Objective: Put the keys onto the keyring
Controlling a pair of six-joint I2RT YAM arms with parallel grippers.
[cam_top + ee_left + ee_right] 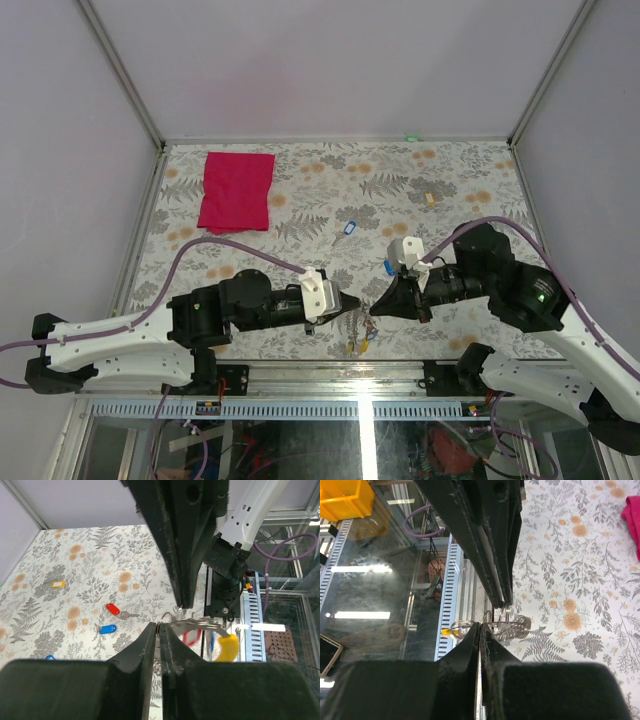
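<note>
The keyring (196, 623), a thin silver ring, hangs in the air between my two grippers near the table's front edge. Red, blue and yellow (227, 647) tagged keys dangle from it. My left gripper (160, 628) is just opening at the ring's left side. My right gripper (480, 625) is shut on it from the other side, and its black fingers (182, 592) reach down from the top of the left wrist view. Loose keys lie on the table: a red one (113, 609), a blue one (107, 629), a yellow one (430, 198) and another blue one (345, 230).
A red cloth (237, 190) lies at the back left of the flowered table (300, 180). The table's front rail (330, 370) runs just below the hanging keys. Grey walls close in the back and both sides.
</note>
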